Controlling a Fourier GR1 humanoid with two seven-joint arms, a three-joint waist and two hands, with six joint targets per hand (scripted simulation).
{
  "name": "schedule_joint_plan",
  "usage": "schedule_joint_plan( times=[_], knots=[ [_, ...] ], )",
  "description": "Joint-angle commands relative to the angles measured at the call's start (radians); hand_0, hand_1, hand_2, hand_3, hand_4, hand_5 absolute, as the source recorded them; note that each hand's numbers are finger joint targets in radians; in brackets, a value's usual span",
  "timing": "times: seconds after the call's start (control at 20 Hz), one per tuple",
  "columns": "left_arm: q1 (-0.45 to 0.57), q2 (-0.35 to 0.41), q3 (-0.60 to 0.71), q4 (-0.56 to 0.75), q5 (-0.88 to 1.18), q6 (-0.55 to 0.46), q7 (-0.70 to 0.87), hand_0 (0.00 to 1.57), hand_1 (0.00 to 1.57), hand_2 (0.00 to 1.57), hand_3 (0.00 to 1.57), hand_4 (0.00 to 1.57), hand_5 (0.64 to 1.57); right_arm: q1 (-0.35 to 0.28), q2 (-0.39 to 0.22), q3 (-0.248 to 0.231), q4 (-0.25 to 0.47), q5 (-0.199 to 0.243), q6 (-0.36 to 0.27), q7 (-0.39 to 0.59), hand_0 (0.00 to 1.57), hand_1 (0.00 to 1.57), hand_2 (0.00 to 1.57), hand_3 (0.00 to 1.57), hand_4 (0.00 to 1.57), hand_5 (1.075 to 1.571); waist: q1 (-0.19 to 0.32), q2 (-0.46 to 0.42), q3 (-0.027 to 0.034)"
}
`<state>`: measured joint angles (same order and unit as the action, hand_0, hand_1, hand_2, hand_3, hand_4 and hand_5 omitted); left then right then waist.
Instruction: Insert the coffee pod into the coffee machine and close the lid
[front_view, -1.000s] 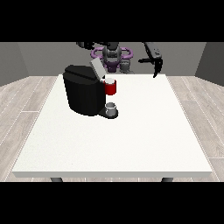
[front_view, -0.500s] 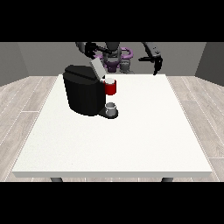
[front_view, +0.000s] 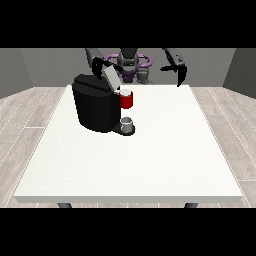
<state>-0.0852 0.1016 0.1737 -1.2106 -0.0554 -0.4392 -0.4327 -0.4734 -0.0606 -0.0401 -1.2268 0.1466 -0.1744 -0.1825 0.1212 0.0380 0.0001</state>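
The one white bench (front_view: 150, 160) fills most of the view, and on its far left part stands the one black coffee machine (front_view: 97, 107). The machine has not moved since a second ago. Its grey lid (front_view: 111, 78) is tilted up and open, leaning back to the view's left. At the machine's front sits a red part (front_view: 127, 100) with a pale top, and below it, on the machine's base, stands one small grey cup (front_view: 128, 123). I cannot tell whether the pale top is the coffee pod, so the pod's place is not clear.

Two hands show. The hand at the view's left (front_view: 99, 64) is just behind the raised lid, closer to it than a second ago; I cannot tell how its fingers lie. The hand at the view's right (front_view: 178, 71) hangs in the air above the bench's far edge, well apart from the machine, its fingers pointing down and relaxed, holding nothing. It is in nearly the same place as before.
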Motion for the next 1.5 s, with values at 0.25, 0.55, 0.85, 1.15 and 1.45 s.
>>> schedule_joint_plan(
  times=[0.25, 0.55, 0.85, 1.15, 1.45],
  knots=[
    [0.015, 0.009, -0.018, 0.006, -0.012, 0.025, -0.039, 0.00, 0.00, 0.00, 0.00, 0.29, 1.571, -0.101, -0.028, -0.046, 0.135, -0.012, 0.014, -0.032, 0.00, 0.00, 0.00, 0.00, 0.44, 1.571, 0.000, 0.036, -0.0001],
    [-0.016, 0.023, -0.017, -0.028, 0.024, -0.011, -0.003, 0.00, 0.00, 0.00, 0.00, 0.40, 1.571, -0.162, -0.043, -0.069, 0.169, -0.015, -0.005, -0.043, 0.00, 0.00, 0.00, 0.00, 0.24, 1.571, 0.039, 0.081, -0.0002],
    [-0.059, 0.019, 0.003, 0.034, 0.023, 0.027, -0.016, 0.00, 0.00, 0.00, 0.00, 0.35, 1.571, -0.227, -0.026, -0.038, 0.153, -0.002, 0.002, 0.024, 0.00, 0.00, 0.00, 0.00, 0.43, 1.571, 0.030, 0.084, -0.0004],
    [-0.070, 0.060, 0.008, 0.075, 0.025, -0.017, -0.055, 0.00, 0.00, 0.00, 0.00, 0.35, 1.571, -0.258, 0.023, 0.027, 0.165, 0.066, -0.054, 0.027, 0.00, 0.00, 0.00, 0.00, 0.36, 1.571, 0.060, 0.080, -0.0006],
    [-0.143, 0.055, 0.013, 0.101, 0.042, -0.013, -0.003, 0.00, 0.00, 0.00, 0.00, 0.39, 1.571, -0.313, 0.039, 0.061, 0.149, 0.111, -0.118, 0.086, 0.00, 0.00, 0.00, 0.00, 0.37, 1.571, 0.078, 0.114, -0.0007]
  ],
)
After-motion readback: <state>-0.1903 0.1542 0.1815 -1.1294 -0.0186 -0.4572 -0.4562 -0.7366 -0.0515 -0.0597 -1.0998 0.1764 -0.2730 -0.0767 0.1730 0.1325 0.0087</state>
